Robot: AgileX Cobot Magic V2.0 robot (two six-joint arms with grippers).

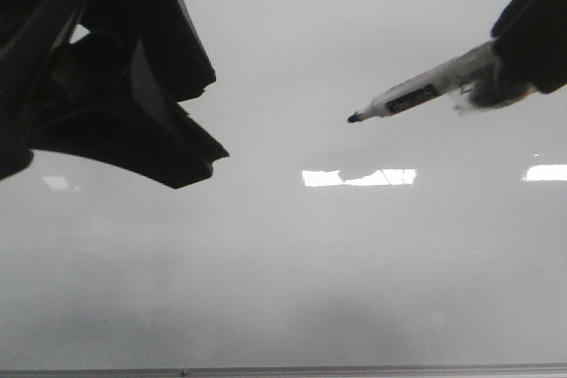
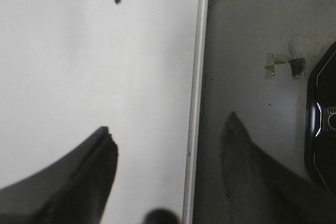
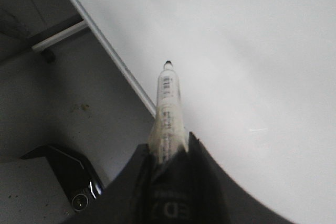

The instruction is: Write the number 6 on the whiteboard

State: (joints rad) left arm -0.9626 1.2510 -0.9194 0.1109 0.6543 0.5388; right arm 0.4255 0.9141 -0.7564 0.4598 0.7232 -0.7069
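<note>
The whiteboard (image 1: 292,263) fills the front view, glossy and pale, with bright light reflections. No number 6 shows on it in any view. My right gripper (image 1: 518,64) at the upper right is shut on a white marker (image 1: 425,92), whose black tip (image 1: 353,118) points left over the board. The right wrist view shows the marker (image 3: 169,103) clamped in that gripper (image 3: 170,148). I cannot tell whether the tip touches the board. My left gripper (image 1: 217,112) at the upper left is open and empty. In its wrist view it (image 2: 168,135) straddles the board's frame edge (image 2: 195,103).
The board's thin frame (image 1: 283,370) runs along the near edge. Beside the board lies grey floor with tape scraps (image 2: 286,65) and a dark glossy object (image 2: 323,129), which also shows in the right wrist view (image 3: 68,177). A pale bar (image 3: 58,35) lies on the floor.
</note>
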